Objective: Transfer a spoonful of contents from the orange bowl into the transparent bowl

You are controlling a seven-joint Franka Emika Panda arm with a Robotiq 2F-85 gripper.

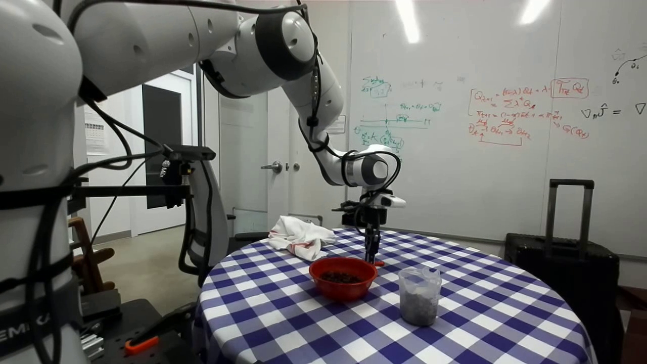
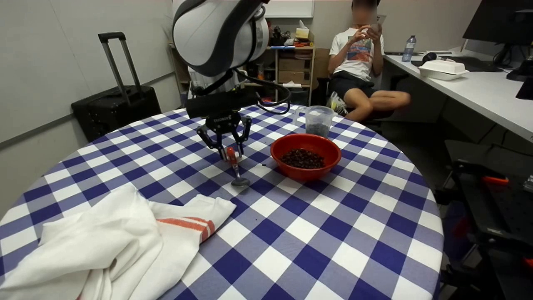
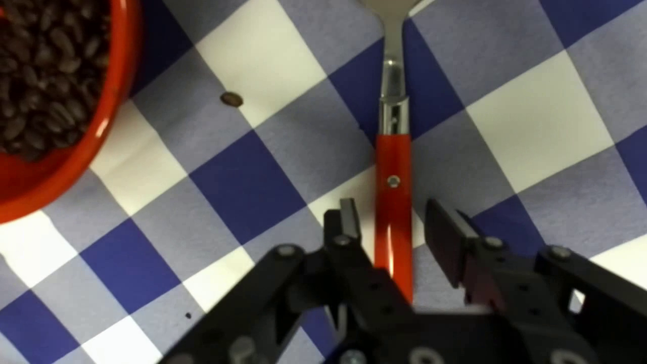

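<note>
The orange-red bowl [image 1: 343, 292], holding dark beans, stands on the table in both exterior views [image 2: 306, 173]; part of it shows in the wrist view [image 3: 124, 65]. A spoon with a red handle [image 3: 394, 162] lies on the cloth beside it; its metal head [image 2: 240, 182] shows in an exterior view. The transparent vessel [image 1: 418, 285], a clear jug with a handle and dark contents low inside, also shows in an exterior view [image 2: 318, 118]. My gripper [image 3: 390, 205] points down, open, with its fingers on either side of the spoon handle and a gap visible at each side.
A crumpled white towel [image 2: 112, 241] lies on the checked tablecloth [image 2: 266, 258]. A loose bean [image 3: 231, 98] lies between bowl and spoon. A black suitcase [image 1: 561, 273] stands behind the table. A person [image 2: 358, 58] sits beyond it.
</note>
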